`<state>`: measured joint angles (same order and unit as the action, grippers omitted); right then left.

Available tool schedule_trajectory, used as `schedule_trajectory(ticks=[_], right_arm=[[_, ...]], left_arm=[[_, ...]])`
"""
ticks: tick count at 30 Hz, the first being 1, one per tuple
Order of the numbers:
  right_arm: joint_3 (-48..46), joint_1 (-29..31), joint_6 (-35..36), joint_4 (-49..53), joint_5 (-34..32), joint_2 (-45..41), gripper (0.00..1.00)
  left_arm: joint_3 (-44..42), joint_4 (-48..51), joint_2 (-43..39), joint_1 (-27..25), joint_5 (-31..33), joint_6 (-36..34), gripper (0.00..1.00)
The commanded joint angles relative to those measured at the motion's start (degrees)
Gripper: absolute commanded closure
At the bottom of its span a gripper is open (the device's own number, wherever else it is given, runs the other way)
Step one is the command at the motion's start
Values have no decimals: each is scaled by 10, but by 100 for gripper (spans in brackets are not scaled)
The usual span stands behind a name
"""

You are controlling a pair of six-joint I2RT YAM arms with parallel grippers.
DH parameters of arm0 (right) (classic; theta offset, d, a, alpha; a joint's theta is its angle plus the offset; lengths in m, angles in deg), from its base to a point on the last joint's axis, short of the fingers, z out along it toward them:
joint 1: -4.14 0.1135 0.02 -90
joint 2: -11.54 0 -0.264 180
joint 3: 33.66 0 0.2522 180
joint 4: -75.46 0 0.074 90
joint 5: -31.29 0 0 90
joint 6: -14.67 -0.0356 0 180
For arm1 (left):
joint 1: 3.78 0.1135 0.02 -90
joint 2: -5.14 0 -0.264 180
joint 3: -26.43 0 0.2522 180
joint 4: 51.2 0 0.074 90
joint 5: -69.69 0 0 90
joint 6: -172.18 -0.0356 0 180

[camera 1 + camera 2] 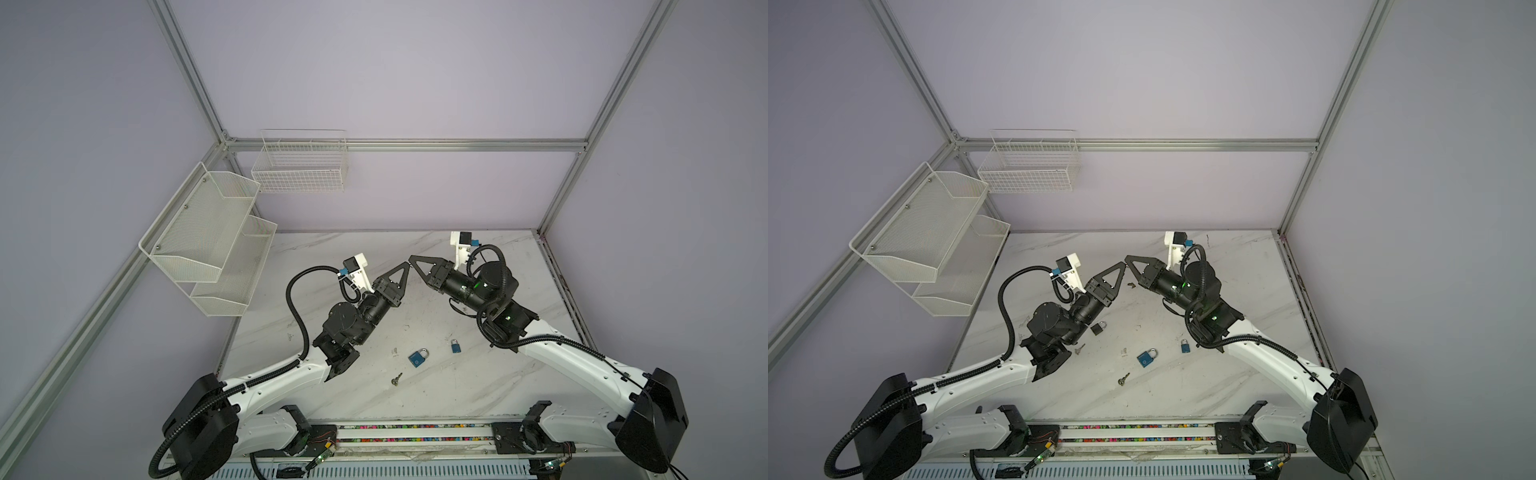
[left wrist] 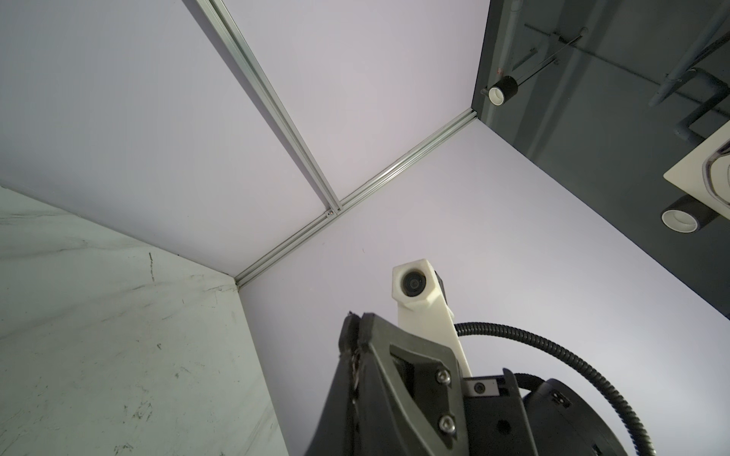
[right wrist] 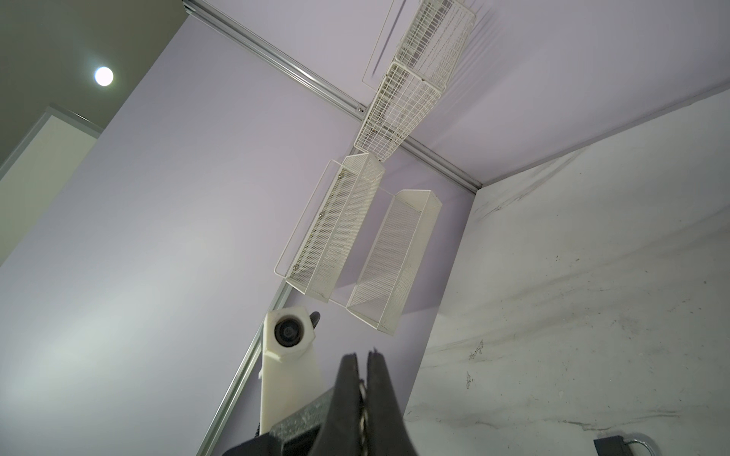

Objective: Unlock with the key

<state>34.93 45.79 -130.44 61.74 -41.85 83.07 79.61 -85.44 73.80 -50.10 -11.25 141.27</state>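
Jaws on both arms are pressed shut. The left gripper [image 1: 405, 266] and the right gripper [image 1: 412, 259] meet tip to tip, raised well above the table [image 1: 457, 395] and pointing at each other. In the right wrist view a thin metallic sliver [image 3: 364, 420] shows in the seam of the shut jaws. Whether it is a key I cannot tell, and nothing else appears held.

Out past the left gripper's side, on the walls, hang a two-tier mesh shelf [image 1: 208, 241] and, further round, a wire basket [image 1: 299, 170]. Nothing shows in either tier or in the basket.

Everything the task needs lies below the jaws and back toward the arm bases. The larger blue padlock [image 1: 417, 358] lies flat there, and the small blue padlock [image 1: 456, 346] lies near it on the right gripper's side, close to that forearm. A black padlock [image 1: 1098, 328] sits beside the left forearm and shows in one top view and at the edge of the right wrist view.

The key [image 1: 397, 379] lies furthest back from the tips, near the larger blue padlock but apart from it. Its long axis runs diagonally, blade end toward that padlock and bow toward the bases. It sits roughly between the arms, a little to the left gripper's side, so I judge the left arm the nearer. Either gripper would have to open, drop and draw back to reach it.

A small brassy piece [image 1: 1131, 285], perhaps a second key, lies on the table almost straight under the tips.
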Motion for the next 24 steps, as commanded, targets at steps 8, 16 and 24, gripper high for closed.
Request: schedule_trajectory(ticks=[8,16,24], right_arm=[[15,3,43,28,10,-18,88],[10,-27,65,75,27,-61,51],[-18,-94,127,124,173,-122,36]], left_arm=[[76,25,-27,-2,-14,-83,100],[183,279,-41,21,-99,-172,100],[265,468,-43,61,-238,-298,100]])
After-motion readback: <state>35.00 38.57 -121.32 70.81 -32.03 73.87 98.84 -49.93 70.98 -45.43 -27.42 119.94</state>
